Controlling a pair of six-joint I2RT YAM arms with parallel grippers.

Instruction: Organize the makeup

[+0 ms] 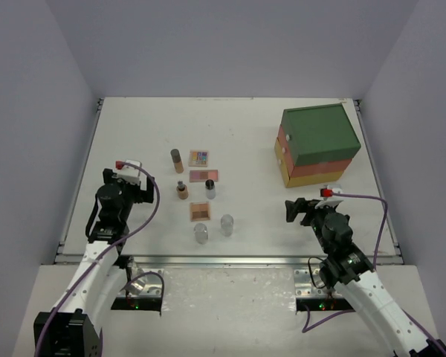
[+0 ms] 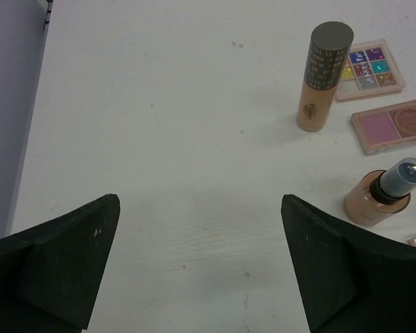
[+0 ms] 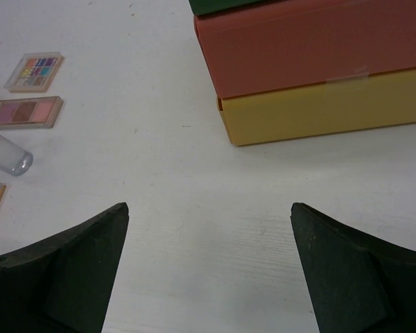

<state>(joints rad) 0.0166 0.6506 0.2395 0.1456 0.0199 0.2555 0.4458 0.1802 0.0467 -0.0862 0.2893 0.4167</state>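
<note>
Box [image 1: 317,145]: drawers shut (contents hidden)
Makeup [image 1: 204,176]: loose on desk [image 1: 134,126]
Left end effector [image 2: 200,201]: spread wide, empty
Right end effector [image 3: 209,208]: spread wide, empty

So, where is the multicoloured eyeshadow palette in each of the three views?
Top external: the multicoloured palette sits just left of centre.
Left wrist: upper right.
Right wrist: upper left.
Shared landmark: the pink palette lies just on its near side in all three.
</note>
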